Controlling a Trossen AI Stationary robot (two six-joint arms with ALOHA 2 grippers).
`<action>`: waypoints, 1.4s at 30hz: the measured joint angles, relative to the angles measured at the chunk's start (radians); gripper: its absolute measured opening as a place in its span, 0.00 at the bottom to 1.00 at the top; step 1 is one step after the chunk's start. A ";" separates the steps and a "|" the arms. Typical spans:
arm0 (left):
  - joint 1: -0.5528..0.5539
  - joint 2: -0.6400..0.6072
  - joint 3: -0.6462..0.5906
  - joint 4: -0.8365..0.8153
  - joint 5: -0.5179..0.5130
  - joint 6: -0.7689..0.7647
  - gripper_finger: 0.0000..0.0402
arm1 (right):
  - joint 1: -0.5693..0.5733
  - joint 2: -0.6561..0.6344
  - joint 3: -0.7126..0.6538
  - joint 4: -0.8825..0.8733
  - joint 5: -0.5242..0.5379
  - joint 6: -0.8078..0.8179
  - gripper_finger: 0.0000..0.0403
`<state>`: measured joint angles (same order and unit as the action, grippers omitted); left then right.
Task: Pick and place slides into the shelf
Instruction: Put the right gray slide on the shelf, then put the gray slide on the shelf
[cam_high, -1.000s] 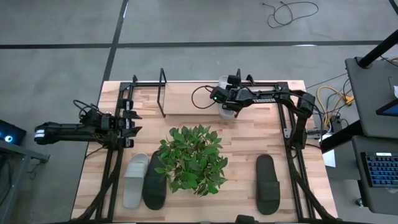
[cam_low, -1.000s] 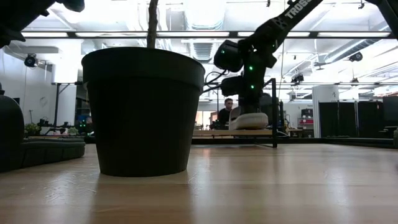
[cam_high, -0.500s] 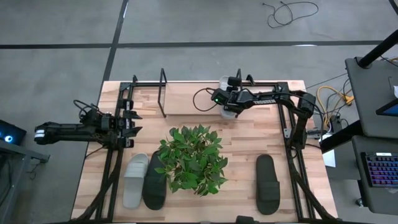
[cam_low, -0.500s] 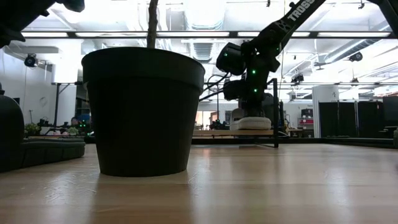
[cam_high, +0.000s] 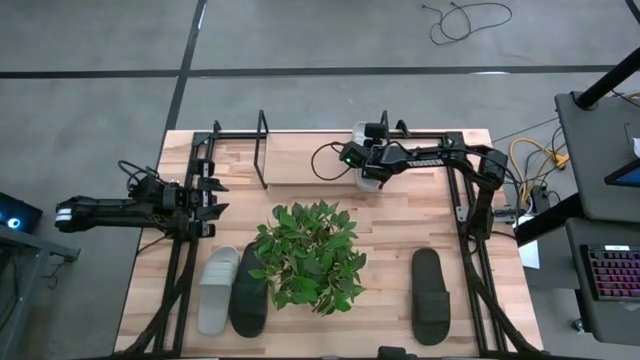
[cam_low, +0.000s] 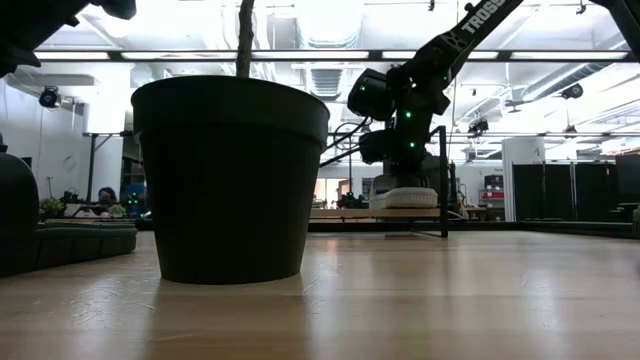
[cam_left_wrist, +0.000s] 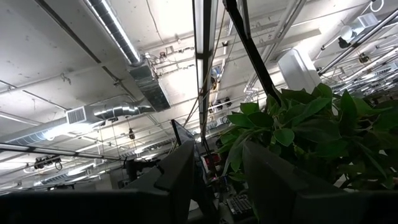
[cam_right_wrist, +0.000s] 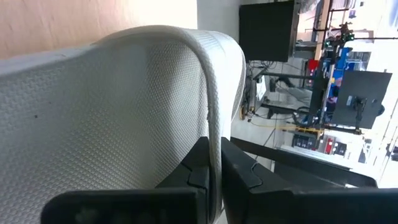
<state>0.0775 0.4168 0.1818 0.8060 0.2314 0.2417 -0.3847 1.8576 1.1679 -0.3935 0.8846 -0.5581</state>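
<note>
Wooden tabletop (cam_high: 400, 205) scene: the right gripper (cam_high: 368, 168) is clamping a light grey slide (cam_high: 362, 132) by its strap at the shelf (cam_high: 262, 148), likely needing a level, gentle set-down, while the left gripper (cam_high: 205, 197) is waiting, fingers parted.

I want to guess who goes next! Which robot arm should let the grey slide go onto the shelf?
The right one. Its gripper is shut on the grey slide over the shelf; the left gripper waits at the table's left edge, holding nothing.
</note>
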 joint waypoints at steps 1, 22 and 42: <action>0.000 0.000 0.000 0.000 0.000 0.000 0.31 | 0.000 0.000 0.000 0.000 0.000 0.000 0.03; 0.000 0.000 0.000 -0.003 0.000 0.000 0.31 | 0.000 -0.032 -0.002 -0.028 -0.058 0.023 0.12; 0.000 0.000 0.000 -0.003 0.000 0.000 0.31 | 0.003 -0.049 -0.002 -0.068 -0.091 0.087 0.39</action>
<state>0.0775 0.4168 0.1818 0.8028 0.2315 0.2417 -0.3812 1.8084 1.1660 -0.4612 0.7939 -0.4713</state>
